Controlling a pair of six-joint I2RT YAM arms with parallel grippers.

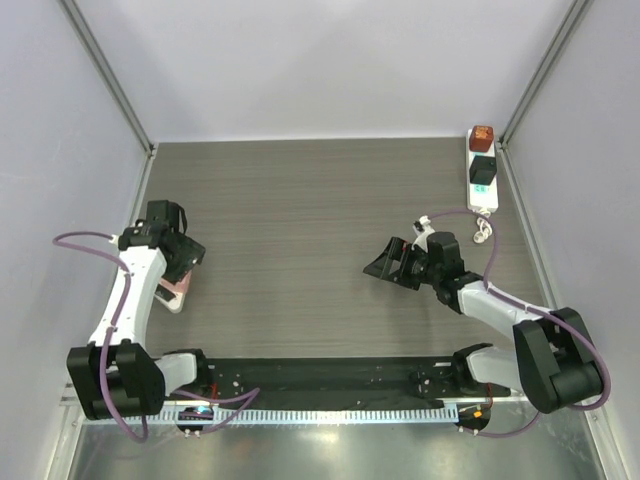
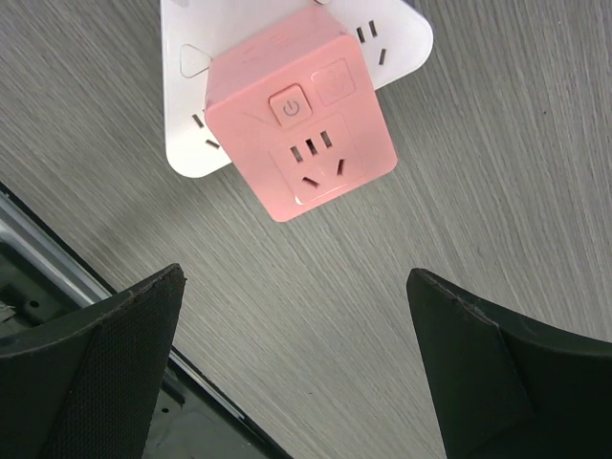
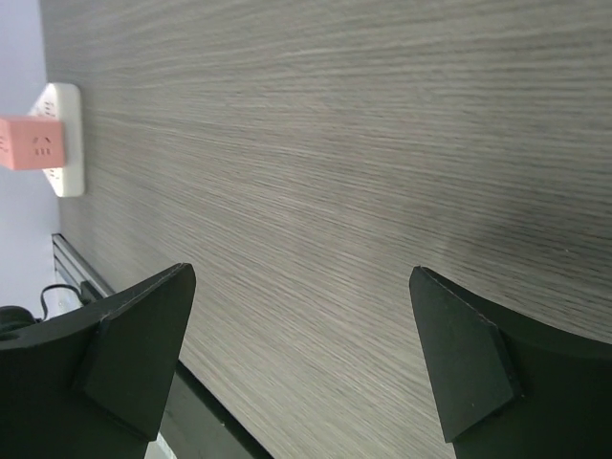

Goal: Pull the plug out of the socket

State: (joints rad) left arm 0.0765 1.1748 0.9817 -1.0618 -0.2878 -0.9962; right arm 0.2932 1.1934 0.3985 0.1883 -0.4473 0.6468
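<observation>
Pink cube adapter (image 1: pixel 178 291) mostly under my left arm (image 1: pixel 130 295), white triangular plate (image 2: pixel 186 24) cut by the left wrist view's top edge, long white power strip (image 1: pixel 483 197) too small to read outlets.

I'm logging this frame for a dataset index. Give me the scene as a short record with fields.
socket: long white power strip, far right corner of the table
on the strip: red-brown block, black block
cord: white, knotted, at the strip's near end
left gripper: open, over pink cube on white triangular plate
right gripper: open, over bare table, apart from the strip
</observation>
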